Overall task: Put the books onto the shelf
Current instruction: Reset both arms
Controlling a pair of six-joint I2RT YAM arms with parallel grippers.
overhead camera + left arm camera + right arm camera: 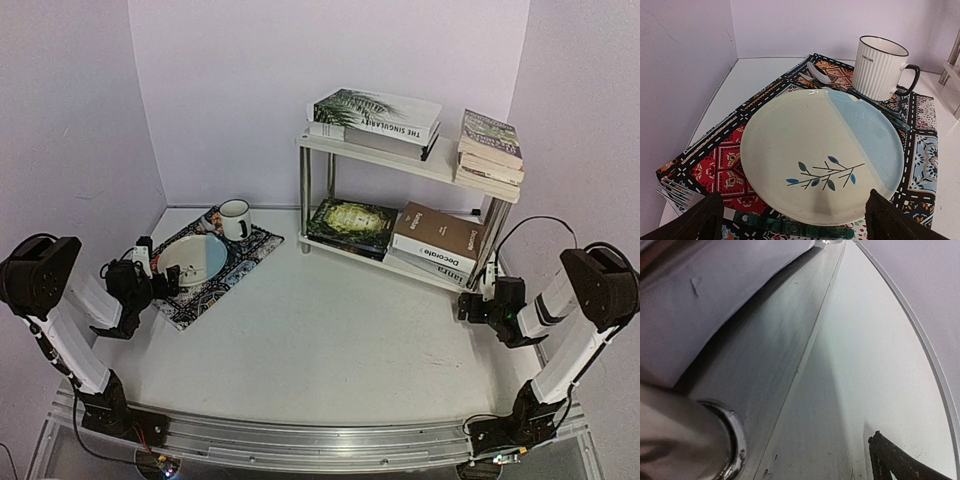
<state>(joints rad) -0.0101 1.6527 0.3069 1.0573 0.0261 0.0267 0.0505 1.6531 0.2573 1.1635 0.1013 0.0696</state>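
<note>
The shelf [452,168] stands at the back right. On its top board lie a white palm-leaf book [378,110] over a grey one and a stack of books [490,150]. The lower board holds a dark green book [350,225] and a brown book [438,235] on others. My right gripper [476,303] is open and low beside the shelf's front right leg [705,440]; one finger [892,460] shows there, holding nothing. My left gripper [163,281] is open and empty at the near edge of the plate [820,150], far from the books.
A patterned placemat [250,252] at the left carries the plate, a white ribbed mug [880,67], a spoon [817,74], a fork [672,192] and a green-handled knife [795,227]. Walls close in on the left, back and right.
</note>
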